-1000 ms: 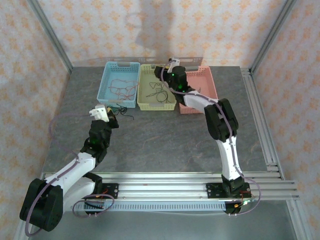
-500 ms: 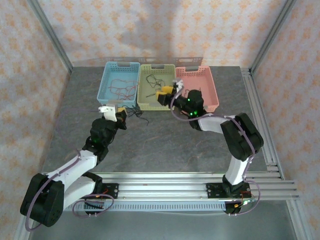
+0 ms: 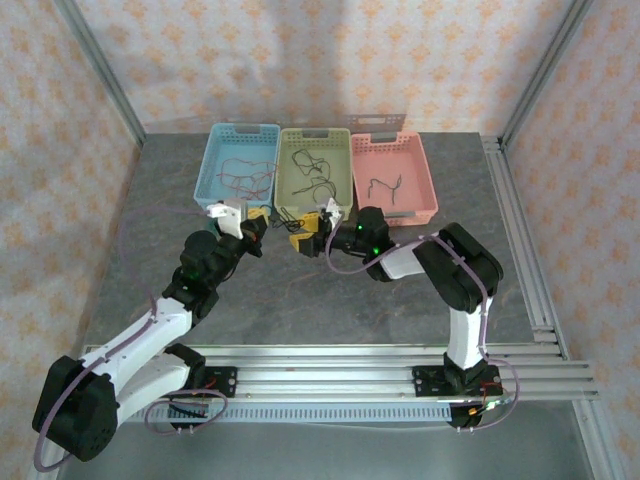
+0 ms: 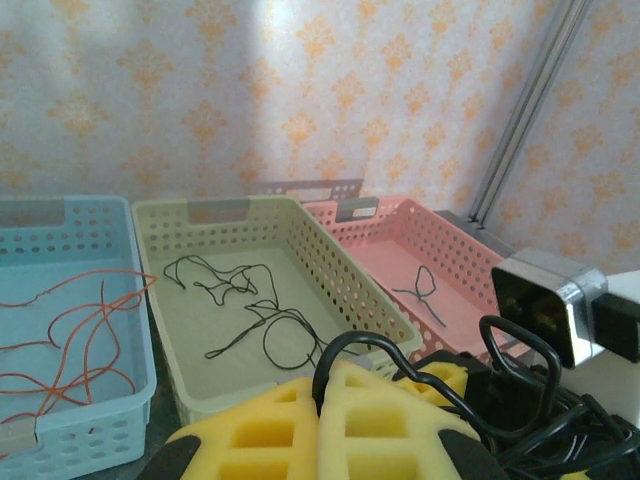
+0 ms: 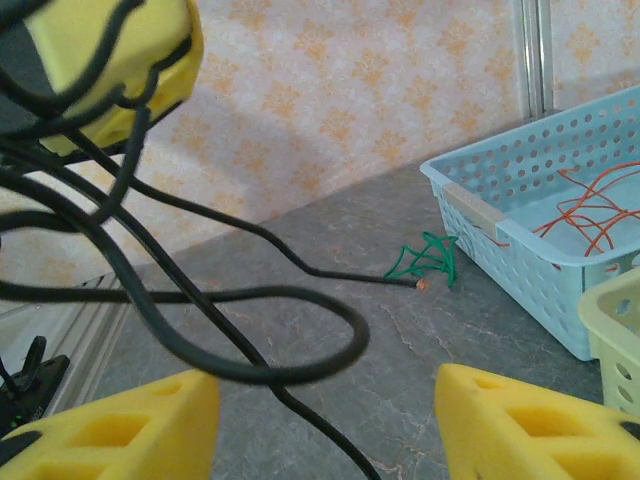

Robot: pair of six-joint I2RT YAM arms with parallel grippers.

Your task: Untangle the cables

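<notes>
Top view: the left hand (image 3: 257,218) and right hand (image 3: 305,230) met nose to nose just in front of the green basket (image 3: 315,131). The black tangle (image 3: 284,214) was strung between them above the tabletop (image 3: 300,300). Sorted strands lay in the baskets: red cables (image 3: 240,175) in the blue basket (image 3: 245,127), loose black cables (image 3: 310,165) in the green one, and one dark cable (image 3: 385,187) in the pink basket (image 3: 392,138). Left wrist view: the left hand (image 4: 322,420) was clenched, yellow pads pressed flat together. A loop of the tangle (image 4: 375,343) came out of the seam and arched over the tips, so it read as pinched there, with more loops bunched low right. Right wrist view: the right hand (image 5: 325,420) was released, pads (image 5: 110,425) wide apart and gripping nothing. A sagging loop of the tangle (image 5: 150,300) hung across the gap between them, and a green tie (image 5: 425,260) lay on the tabletop near the blue basket. Handling, as a judgement: the wire looked very light, floppy yet springy enough to hold its curls. Its smooth jacket would likely slide through foam pads under a hard pull. It was not fragile, but a tug on the wrong strand would probably tighten the knot. The best hold for the free hand looked like a single strand on the open loop, close to a crossing, pinched square across the pads and then drawn away gently from the clamped end.
</notes>
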